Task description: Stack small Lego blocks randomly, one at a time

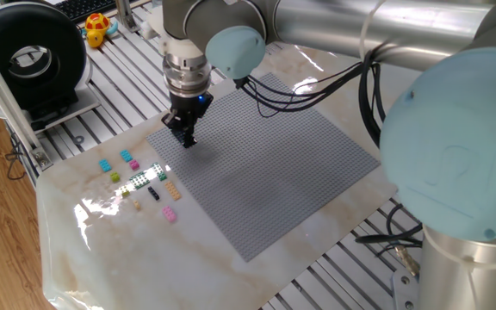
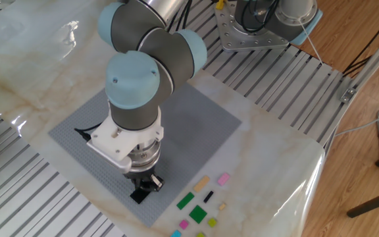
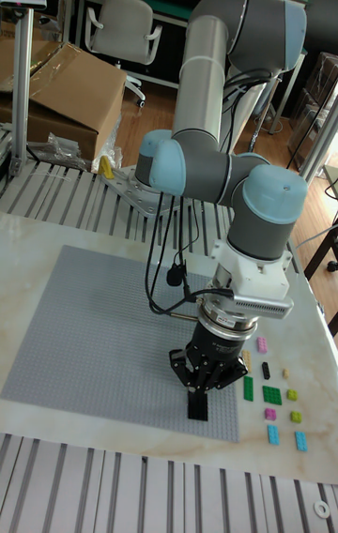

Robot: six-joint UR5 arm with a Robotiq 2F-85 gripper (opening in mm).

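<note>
My gripper point(image 3: 199, 390) points straight down over the near corner of the grey baseplate point(image 3: 84, 336), shut on a dark plate point(image 3: 199, 407) whose lower edge sits at the baseplate surface. The same gripper point(image 1: 184, 138) and dark plate point(image 2: 139, 195) show in both fixed views. Beside that corner, the small Lego blocks lie loose on the marble: cyan point(image 1: 105, 164), pink point(image 1: 170, 214), black point(image 1: 153, 194), tan point(image 2: 201, 182), green point(image 2: 197, 213), yellow-green point(image 3: 292, 394). Glare hides part of the green ones in one fixed view.
A black reel point(image 1: 33, 56) and a yellow toy point(image 1: 97, 27) stand beyond the table's slatted edge. Cables point(image 1: 317, 86) hang from the arm over the baseplate. The robot's own base point(image 1: 455, 172) fills the right side.
</note>
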